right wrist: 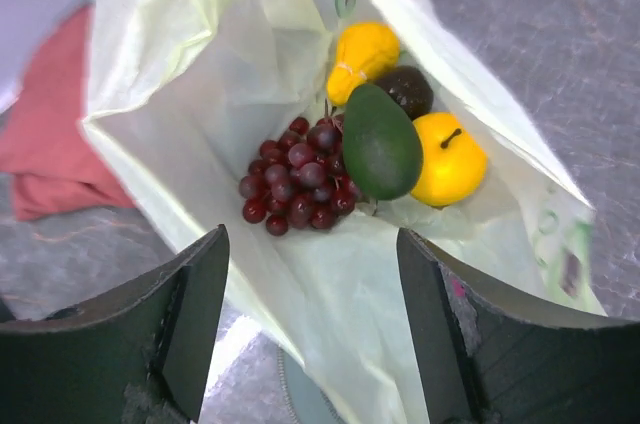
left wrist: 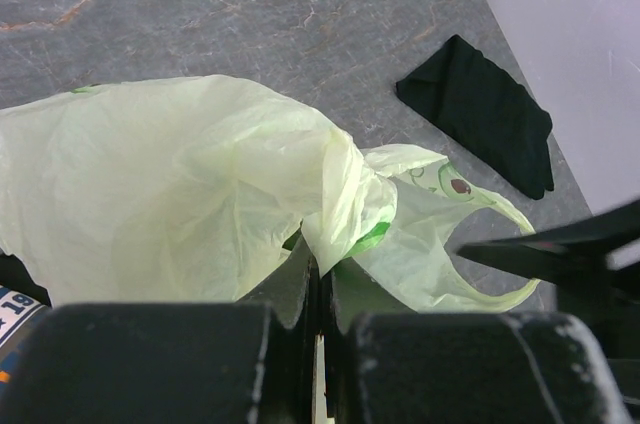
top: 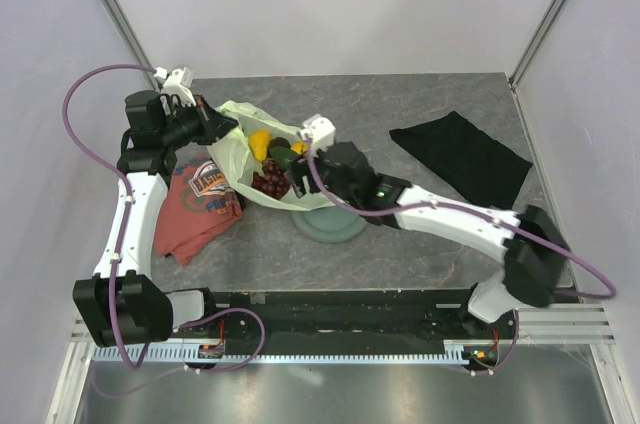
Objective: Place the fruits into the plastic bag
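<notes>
Red shirt [top: 195, 209] far left. Your left gripper [left wrist: 318, 279] is clamped on the rim of the bag [left wrist: 180, 184]. Inside lie grapes [right wrist: 295, 184], pear [right wrist: 362, 56], green fruit [right wrist: 380, 142], plum [right wrist: 408, 89] and yellow fruit [right wrist: 450, 159], bunched together. Your right gripper [right wrist: 310, 244] hangs over the mouth, fingers apart. Black cloth [top: 460, 156] far right.

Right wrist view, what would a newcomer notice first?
The pale green plastic bag gapes open beside the red T-shirt, with fruits inside: dark red grape bunch, green oval fruit, yellow round one. The left arm's jaws clamp the bag's rim, and the right arm's jaws stand open at its mouth.
</notes>
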